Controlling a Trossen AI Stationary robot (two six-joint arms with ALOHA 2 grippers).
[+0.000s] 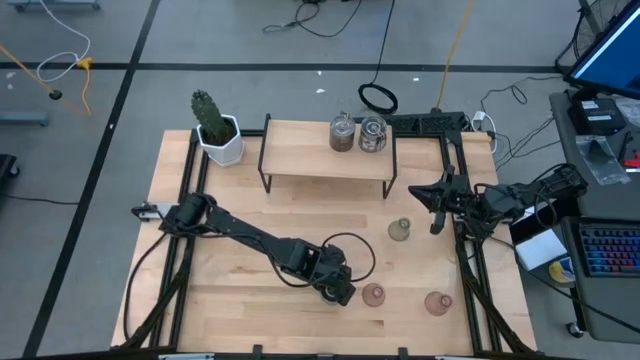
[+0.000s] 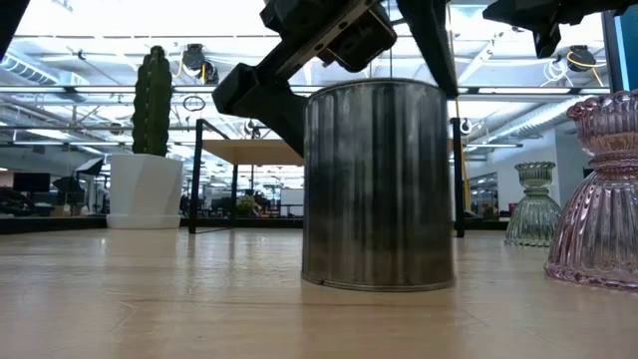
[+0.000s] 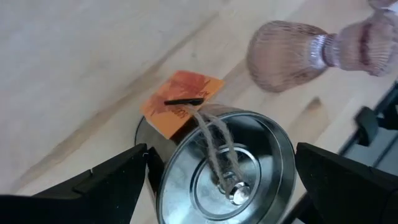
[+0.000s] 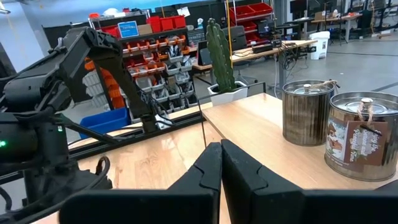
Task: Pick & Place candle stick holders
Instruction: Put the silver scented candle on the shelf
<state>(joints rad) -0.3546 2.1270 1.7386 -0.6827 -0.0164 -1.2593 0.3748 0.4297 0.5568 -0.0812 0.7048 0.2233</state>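
Observation:
A round silvery holder [image 3: 227, 165] with a lid knob, twine and an orange tag stands upright on the table [image 1: 250, 200], near its front middle. My left gripper [image 1: 338, 288] is open above it, one finger on each side [image 3: 221, 155]; I cannot tell whether they touch it. Two more silvery holders [image 1: 343, 133] [image 1: 373, 133] stand on a low wooden shelf [image 1: 300, 160] at the back. A pale green holder [image 1: 400, 230] and two pink ones [image 1: 373, 294] [image 1: 437, 302] stand on the table to the right. My right gripper [image 4: 221, 165] is shut and empty at the right edge [image 1: 437, 205].
A cactus in a white pot [image 1: 215, 128] stands at the back left corner. The nearest pink holder [image 3: 292, 53] is close beside the silvery one on its right. Black frame rails [image 1: 465, 270] run along the table's right side. Bare wood lies between the shelf and the left arm.

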